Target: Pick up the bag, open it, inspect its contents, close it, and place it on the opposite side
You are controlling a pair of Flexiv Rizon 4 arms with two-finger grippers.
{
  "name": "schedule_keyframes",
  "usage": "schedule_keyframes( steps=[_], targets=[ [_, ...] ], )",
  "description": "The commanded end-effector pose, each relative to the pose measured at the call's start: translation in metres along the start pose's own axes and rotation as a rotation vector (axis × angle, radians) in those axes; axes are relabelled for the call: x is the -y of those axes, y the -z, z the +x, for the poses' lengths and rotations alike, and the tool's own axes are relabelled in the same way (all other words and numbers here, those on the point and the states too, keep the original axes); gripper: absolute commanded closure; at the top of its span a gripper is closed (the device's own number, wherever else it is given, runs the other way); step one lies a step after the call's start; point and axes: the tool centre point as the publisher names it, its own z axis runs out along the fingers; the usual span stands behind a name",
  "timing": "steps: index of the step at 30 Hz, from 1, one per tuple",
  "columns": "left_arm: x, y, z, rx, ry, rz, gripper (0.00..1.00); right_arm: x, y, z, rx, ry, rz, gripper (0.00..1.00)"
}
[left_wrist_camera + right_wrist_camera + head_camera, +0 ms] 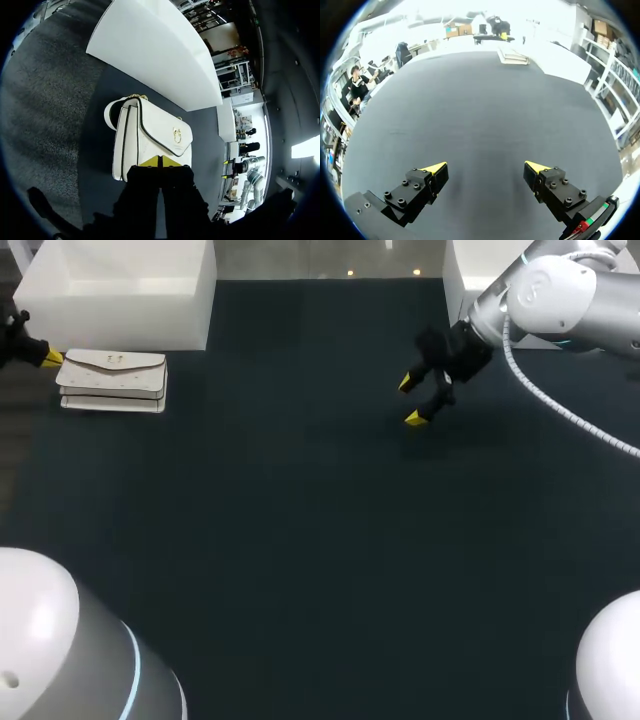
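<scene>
the head view is dim: the dark table swallows most of the light, while the white box at its far edge glares pale. a faint, soft shadow lies under the right gripper. in the left wrist view the bag shows bright and evenly lit. in the right wrist view the far side washes out in white glare.

The dark desk carries a white handbag near its far left corner, just in front of a large white box. A second white box stands at the far right.
</scene>
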Motion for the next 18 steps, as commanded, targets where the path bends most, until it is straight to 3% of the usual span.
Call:
schedule_keyframes(
  steps=[1,10,18],
  targets=[
    [0.004,0.002,0.011,0.024,-0.012,-0.269,1.0,0.0,-0.001,-0.002,-0.003,0.0,0.0,0.0],
    [-0.01,-0.01,0.051,0.212,-0.098,-0.314,1.0,0.0,-0.001,-0.002,-0.003,0.0,0.0,0.0],
    [-0.023,-0.013,0.079,0.297,-0.156,-0.333,1.0,0.0,-0.001,-0.002,-0.003,0.0,0.0,0.0]
  ],
)
